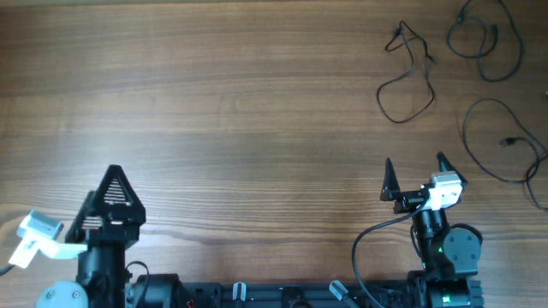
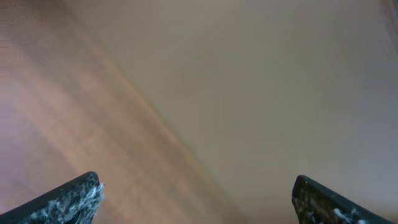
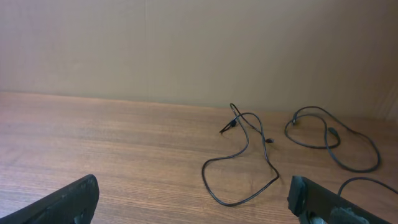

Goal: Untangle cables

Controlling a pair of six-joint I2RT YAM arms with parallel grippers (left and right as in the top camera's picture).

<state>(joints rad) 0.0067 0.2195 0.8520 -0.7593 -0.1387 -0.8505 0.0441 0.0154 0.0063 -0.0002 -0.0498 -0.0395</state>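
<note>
Three thin black cables lie as loose loops at the table's far right. One cable [image 1: 431,103] forms a loop straight beyond my right gripper [image 1: 415,162], a second cable [image 1: 451,41] lies near the back edge, and a third cable [image 1: 467,128] curves by the right edge. In the right wrist view, the nearest cable [image 3: 203,170] lies ahead of my right gripper [image 3: 193,186], whose jaws stand wide open and empty. My left gripper [image 1: 114,171] moves high above the front left, far from the cables. In the left wrist view my left gripper [image 2: 196,186] is open with nothing between its fingers.
The wooden table [image 1: 214,103] spreads bare across the left and middle. A beige wall [image 3: 186,43] rises behind its far edge. A thicker black arm cable [image 1: 364,239] loops beside the right arm's base.
</note>
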